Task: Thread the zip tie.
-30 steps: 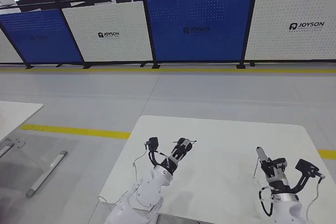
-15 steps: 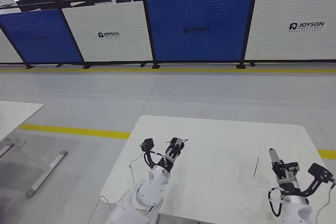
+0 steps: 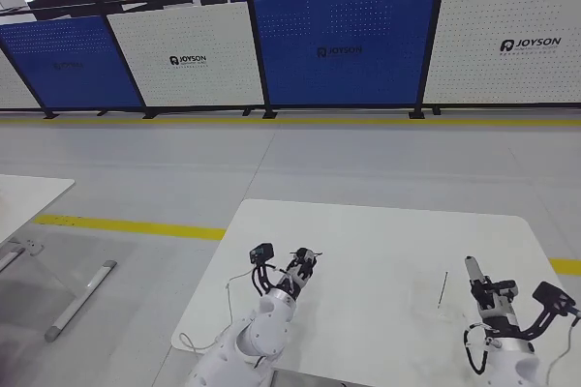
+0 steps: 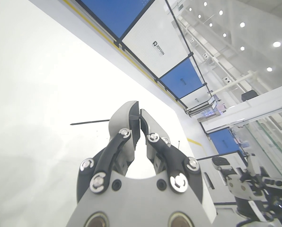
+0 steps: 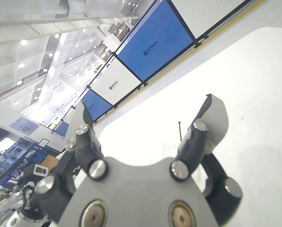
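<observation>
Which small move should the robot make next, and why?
Probably lower the left gripper a little and open it to let its zip tie go on the table. The left gripper is shut on that tie and has come down toward the table, while a loose one lies untouched ahead of the right gripper.

A logo with a one-word brand mark stands on each white panel (image 3: 531,44) and each blue panel (image 3: 340,51) of the partition wall.

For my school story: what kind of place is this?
Probably a factory hall or robot lab: blue and white perforated partition panels, yellow painted floor line, high ceiling with round lights.
</observation>
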Action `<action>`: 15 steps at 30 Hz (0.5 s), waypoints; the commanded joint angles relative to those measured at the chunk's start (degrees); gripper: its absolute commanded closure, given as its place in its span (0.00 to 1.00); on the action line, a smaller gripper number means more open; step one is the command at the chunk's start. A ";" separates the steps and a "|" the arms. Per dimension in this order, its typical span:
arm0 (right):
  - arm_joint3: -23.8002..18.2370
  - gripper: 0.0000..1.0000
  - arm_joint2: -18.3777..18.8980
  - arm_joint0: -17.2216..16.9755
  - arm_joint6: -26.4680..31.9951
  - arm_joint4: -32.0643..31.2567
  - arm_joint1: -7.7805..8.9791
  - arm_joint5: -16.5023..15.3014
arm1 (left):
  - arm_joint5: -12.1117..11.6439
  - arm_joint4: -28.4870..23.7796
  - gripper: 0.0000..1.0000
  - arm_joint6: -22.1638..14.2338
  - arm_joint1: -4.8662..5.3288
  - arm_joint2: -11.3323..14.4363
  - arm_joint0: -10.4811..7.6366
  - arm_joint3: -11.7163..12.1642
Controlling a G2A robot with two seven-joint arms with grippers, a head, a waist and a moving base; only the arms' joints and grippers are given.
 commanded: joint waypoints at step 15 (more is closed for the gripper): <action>0.00 0.00 0.00 0.00 0.00 0.00 0.00 0.00 | 0.93 -2.10 0.24 -4.64 -0.41 1.07 -1.91 3.40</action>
